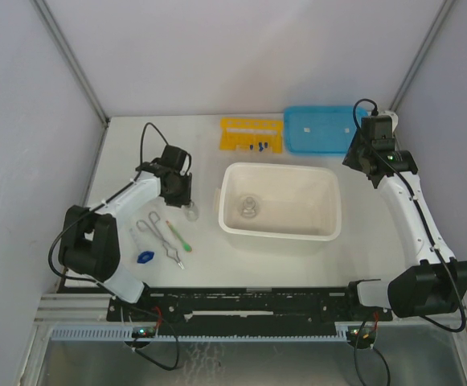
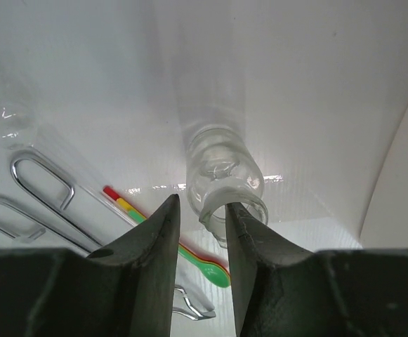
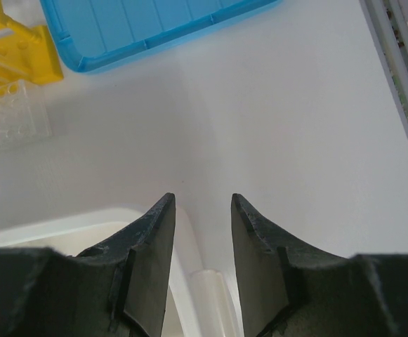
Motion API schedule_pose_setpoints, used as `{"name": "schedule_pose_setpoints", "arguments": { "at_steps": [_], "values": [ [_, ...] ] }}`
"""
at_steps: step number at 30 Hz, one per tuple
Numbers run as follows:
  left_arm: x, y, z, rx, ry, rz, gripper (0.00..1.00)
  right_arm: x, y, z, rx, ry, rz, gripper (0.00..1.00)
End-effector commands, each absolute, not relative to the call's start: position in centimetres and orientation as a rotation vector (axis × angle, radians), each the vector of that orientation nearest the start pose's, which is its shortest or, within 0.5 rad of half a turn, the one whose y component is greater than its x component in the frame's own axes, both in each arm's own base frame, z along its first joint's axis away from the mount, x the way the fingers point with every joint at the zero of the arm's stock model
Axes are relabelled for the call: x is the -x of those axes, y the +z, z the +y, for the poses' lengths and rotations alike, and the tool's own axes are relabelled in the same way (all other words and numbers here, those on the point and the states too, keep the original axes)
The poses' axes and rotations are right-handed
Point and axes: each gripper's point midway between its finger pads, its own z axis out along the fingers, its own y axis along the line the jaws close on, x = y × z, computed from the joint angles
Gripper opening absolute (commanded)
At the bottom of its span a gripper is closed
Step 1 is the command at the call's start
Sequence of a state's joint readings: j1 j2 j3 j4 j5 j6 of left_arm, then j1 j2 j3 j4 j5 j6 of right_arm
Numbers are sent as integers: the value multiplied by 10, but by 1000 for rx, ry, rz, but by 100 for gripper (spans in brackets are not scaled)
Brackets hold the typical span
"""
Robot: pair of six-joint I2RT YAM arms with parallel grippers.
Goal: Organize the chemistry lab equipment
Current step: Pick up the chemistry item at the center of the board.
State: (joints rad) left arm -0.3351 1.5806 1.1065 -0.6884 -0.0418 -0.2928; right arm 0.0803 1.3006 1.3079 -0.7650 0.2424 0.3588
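A small clear glass vessel (image 2: 221, 175) stands on the table just left of the tub, its mouth toward my left gripper (image 2: 200, 203). The jaws straddle its rim, one finger over the mouth and the other outside with a gap, so they are open. From above, that gripper (image 1: 181, 195) hangs over the vessel (image 1: 191, 213). Thin metal tongs (image 1: 159, 237) and a green-tipped stick (image 1: 177, 236) lie nearer the front. Another glass vessel (image 1: 249, 207) sits inside the tub. The clear rack in front of the yellow rack holds blue-capped tubes (image 1: 259, 147). My right gripper (image 3: 202, 198) is open and empty.
The big white tub (image 1: 321, 229) fills the table's middle. A blue lid (image 1: 321, 129) lies at the back right beside the rack. A small blue piece (image 1: 145, 257) rests near the left arm's base. Another clear vessel (image 2: 3, 112) shows left of the tongs (image 2: 42, 186).
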Motion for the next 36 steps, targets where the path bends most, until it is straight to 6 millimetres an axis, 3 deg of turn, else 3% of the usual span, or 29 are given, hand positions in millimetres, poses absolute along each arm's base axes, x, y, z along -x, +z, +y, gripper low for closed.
{"name": "schedule_pose_setpoints", "arguments": {
  "at_steps": [1,3,8,10,14,21,26,30,36],
  "values": [
    [-317,64,-112,-80,-114,2745,36,-356,240,0,-436,-55,2210,37],
    [-316,63,-113,-84,-116,2752,29,-356,239,-1,-439,-58,2213,37],
    [-317,75,-115,-87,-133,2737,1,-357,236,0,-439,-53,2223,37],
    [-321,89,-116,-87,-145,2712,0,-358,236,1,-438,-49,2221,37],
    [-335,139,-123,-61,-191,2607,0,-360,235,2,-436,-42,2223,37],
    [-364,257,-148,-26,-387,2331,0,-362,234,3,-434,-35,2225,37],
    [-358,330,-178,-83,-546,2172,0,-361,235,2,-439,-44,2221,37],
    [-346,374,-212,-168,-649,2096,0,-362,232,2,-447,-45,2229,37],
    [-323,382,-289,-425,-722,2174,0,-363,232,4,-444,-37,2226,37]
  ]
}}
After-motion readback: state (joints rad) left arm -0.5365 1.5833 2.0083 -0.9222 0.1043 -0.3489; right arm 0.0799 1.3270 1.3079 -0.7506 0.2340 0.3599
